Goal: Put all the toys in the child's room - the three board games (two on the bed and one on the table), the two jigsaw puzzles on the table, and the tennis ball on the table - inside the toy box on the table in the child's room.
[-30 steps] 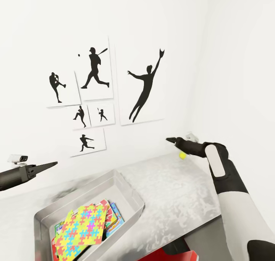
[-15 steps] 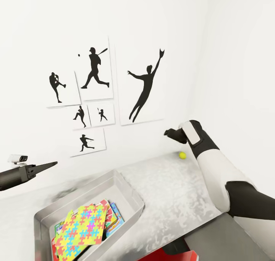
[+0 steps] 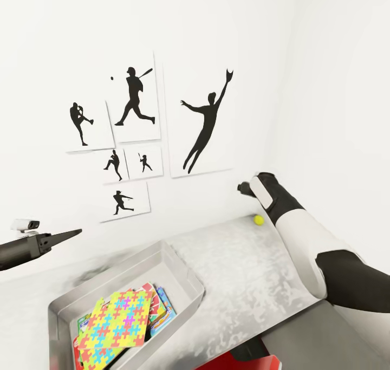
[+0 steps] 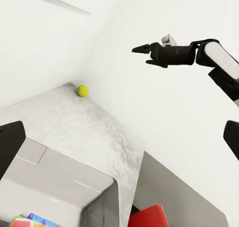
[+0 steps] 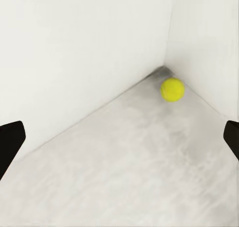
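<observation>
Head view first: my right gripper point(image 3: 245, 187) has turned toward the far corner as the arm reached forward compared with a second ago, when it was pointing left above the ball. Now it hangs in the air above the tennis ball point(image 3: 259, 219), which sits tucked in the far right corner of the table point(image 3: 244, 272) where the two walls meet. Can't tell from here if its fingers are apart. My left gripper point(image 3: 76, 232) hasn't budged, pointing over the toy box point(image 3: 187, 283) at the tabletop's near left, with a jigsaw puzzle point(image 3: 116, 321) lying on top of board games point(image 3: 162, 305) inside. Plenty of bare tabletop between box and ball.

Left wrist view: fingers spread wide at the frame's edges, the right gripper point(image 4: 142, 50) out ahead well above the ball point(image 4: 82, 90), plus the table's right edge dropping off.

Right wrist view: fingers spread wide, nothing between them, the ball point(image 5: 172, 89) right in the corner, walls tight on both sides.
</observation>
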Robot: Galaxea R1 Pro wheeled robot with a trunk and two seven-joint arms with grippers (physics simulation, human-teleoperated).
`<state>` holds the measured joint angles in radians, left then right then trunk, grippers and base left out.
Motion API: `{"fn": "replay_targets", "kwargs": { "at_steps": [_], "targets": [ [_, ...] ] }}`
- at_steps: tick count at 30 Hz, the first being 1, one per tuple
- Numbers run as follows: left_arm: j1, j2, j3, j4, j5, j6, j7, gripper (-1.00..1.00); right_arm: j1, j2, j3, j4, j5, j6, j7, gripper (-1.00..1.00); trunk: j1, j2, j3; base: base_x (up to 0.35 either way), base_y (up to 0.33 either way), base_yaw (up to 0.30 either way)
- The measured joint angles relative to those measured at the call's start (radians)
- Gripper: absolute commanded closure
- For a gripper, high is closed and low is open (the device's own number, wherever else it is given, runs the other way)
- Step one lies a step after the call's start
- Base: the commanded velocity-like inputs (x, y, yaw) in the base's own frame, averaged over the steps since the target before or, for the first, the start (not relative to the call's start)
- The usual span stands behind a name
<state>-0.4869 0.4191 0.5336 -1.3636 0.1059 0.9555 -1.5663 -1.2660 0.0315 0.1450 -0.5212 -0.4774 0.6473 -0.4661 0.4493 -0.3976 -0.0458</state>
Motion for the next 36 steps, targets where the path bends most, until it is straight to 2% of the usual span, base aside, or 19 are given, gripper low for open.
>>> {"fn": "replay_targets", "kwargs": {
  "at_steps": [6, 12, 15, 18, 21, 23, 25, 26, 27, 29, 32, 36],
  "targets": [
    [0.000, -0.001, -0.005, -0.001, 0.001, 0.000, 0.000, -1.00, 0.001, 0.001, 0.016, -0.003, 0.011, -0.032, -0.009, -1.00, 0.000, 0.000, 0.000, 0.000, 0.000, 0.000],
    [0.000, 0.000, -0.004, -0.006, 0.002, 0.006, 0.000, -1.00, 0.000, 0.004, 0.051, 0.001, 0.065, -0.124, -0.052, -1.00, 0.000, 0.000, 0.000, 0.000, 0.000, 0.000],
    [0.001, 0.001, -0.004, -0.027, 0.004, 0.022, 0.000, -1.00, 0.000, 0.005, 0.053, 0.010, 0.073, -0.173, -0.059, -1.00, 0.000, 0.000, 0.000, 0.000, 0.000, 0.000],
    [0.001, 0.003, -0.009, -0.071, 0.007, 0.061, 0.000, -1.00, 0.000, 0.005, 0.052, 0.061, 0.075, -0.235, -0.063, -1.00, 0.000, 0.000, 0.000, 0.000, 0.000, 0.000],
    [0.001, 0.005, -0.024, -0.097, 0.011, 0.078, 0.000, -1.00, 0.000, 0.004, 0.051, 0.110, 0.074, -0.260, -0.063, -1.00, 0.000, 0.000, 0.000, 0.000, 0.000, 0.000],
    [-0.002, 0.005, -0.045, -0.106, 0.018, 0.081, 0.000, -1.00, -0.001, 0.003, 0.050, 0.127, 0.073, -0.266, -0.060, -1.00, 0.000, 0.000, 0.000, 0.000, 0.000, 0.000],
    [-0.014, 0.003, -0.081, -0.115, 0.023, 0.081, 0.000, -1.00, -0.001, 0.002, 0.050, 0.136, 0.072, -0.270, -0.057, -1.00, 0.000, 0.000, 0.000, 0.000, 0.000, 0.000],
    [-0.028, 0.003, -0.115, -0.117, 0.025, 0.081, 0.000, -1.00, -0.001, 0.002, 0.050, 0.139, 0.072, -0.270, -0.055, -1.00, 0.000, 0.000, 0.000, 0.000, 0.000, 0.000],
    [-0.037, 0.003, -0.134, -0.118, 0.026, 0.081, 0.000, -1.00, -0.001, 0.002, 0.050, 0.140, 0.072, -0.271, -0.054, -1.00, 0.000, 0.000, 0.000, 0.000, 0.000, 0.000],
    [-0.087, 0.002, -0.199, -0.122, 0.028, 0.081, 0.000, -1.00, -0.001, 0.002, 0.050, 0.143, 0.072, -0.271, -0.052, -1.00, 0.000, 0.000, 0.000, 0.000, 0.000, 0.000],
    [-0.147, -0.004, -0.253, -0.121, 0.028, 0.081, 0.000, -1.00, -0.001, 0.003, 0.051, 0.144, 0.072, -0.273, -0.050, -1.00, 0.000, 0.000, 0.000, 0.000, 0.000, 0.000],
    [-0.225, -0.031, -0.321, -0.120, 0.027, 0.081, 0.000, -1.00, 0.000, 0.003, 0.052, 0.145, 0.072, -0.275, -0.049, -1.00, 0.000, 0.000, 0.000, 0.000, 0.000, 0.000]
  ]
}}
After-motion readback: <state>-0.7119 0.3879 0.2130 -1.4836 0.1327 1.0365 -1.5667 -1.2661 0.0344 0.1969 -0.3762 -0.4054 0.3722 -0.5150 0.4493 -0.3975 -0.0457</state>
